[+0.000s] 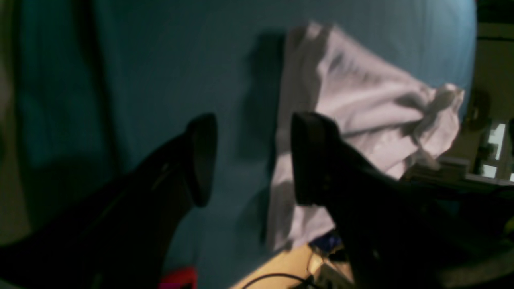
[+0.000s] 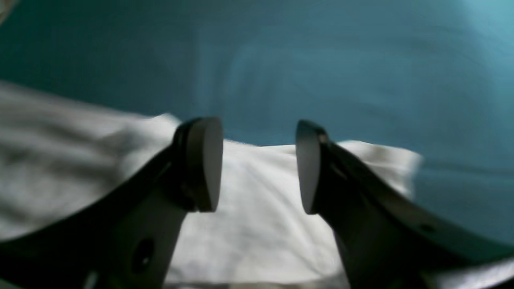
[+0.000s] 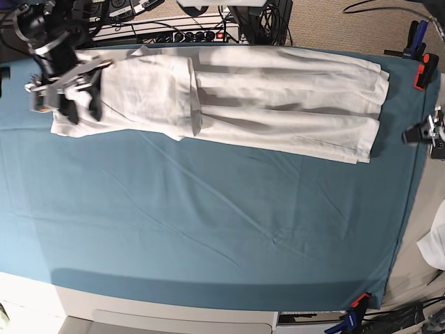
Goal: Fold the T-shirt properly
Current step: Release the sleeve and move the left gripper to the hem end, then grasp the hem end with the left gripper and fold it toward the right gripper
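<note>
The white T-shirt (image 3: 278,97) lies as a long band along the far edge of the teal cloth, its left end doubled over onto itself (image 3: 149,94). My right gripper (image 3: 82,104) hovers over that folded left end, jaws open and empty; in its wrist view the right gripper (image 2: 259,164) stands high above the wrinkled T-shirt (image 2: 257,233). My left gripper (image 3: 425,133) sits at the table's right edge, clear of the shirt. Seen from the left wrist, the left gripper (image 1: 253,160) is open over teal cloth, with the T-shirt (image 1: 361,100) beyond its right finger.
The big teal cloth (image 3: 208,229) covers the table. Orange clamps grip its edges at the right rear (image 3: 424,69) and front right (image 3: 359,300). A power strip and cables (image 3: 174,31) run behind the shirt. A small white fabric scrap (image 3: 434,247) hangs off the right side.
</note>
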